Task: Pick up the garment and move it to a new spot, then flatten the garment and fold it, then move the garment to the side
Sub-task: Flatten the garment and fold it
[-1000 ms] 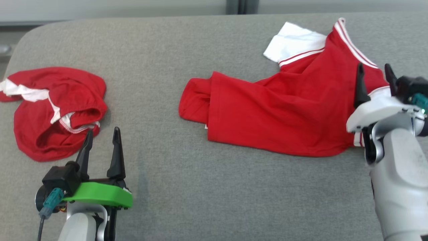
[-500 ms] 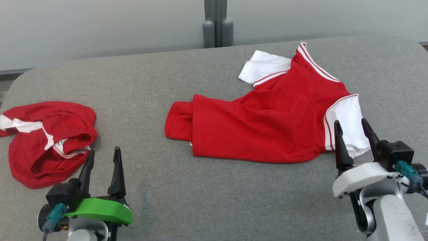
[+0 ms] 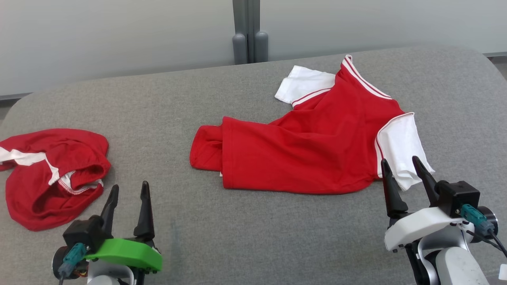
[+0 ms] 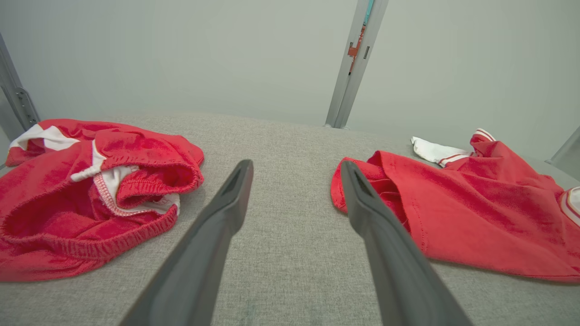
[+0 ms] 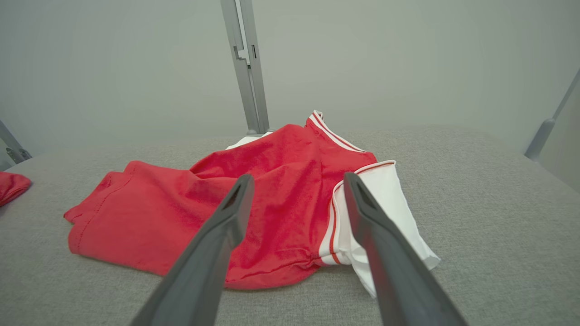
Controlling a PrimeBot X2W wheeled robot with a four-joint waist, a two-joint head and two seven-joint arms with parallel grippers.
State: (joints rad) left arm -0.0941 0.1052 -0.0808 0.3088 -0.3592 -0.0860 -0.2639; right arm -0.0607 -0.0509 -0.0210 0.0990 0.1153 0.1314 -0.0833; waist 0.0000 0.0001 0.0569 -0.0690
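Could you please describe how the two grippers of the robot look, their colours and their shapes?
Each gripper has two long, dark, pointed fingers and a black block with a teal plug and a dark cable. The left gripper sits on a bright green plate; the right gripper sits on a white plate. The arms below are pale grey.

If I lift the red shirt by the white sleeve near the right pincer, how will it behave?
Likely floppy: the red shirt lies creased and doubled over at its hem, so it should drape and unfold. Probably light, being thin cloth. Pushed, it would likely bunch on the grey fabric surface rather than slide.
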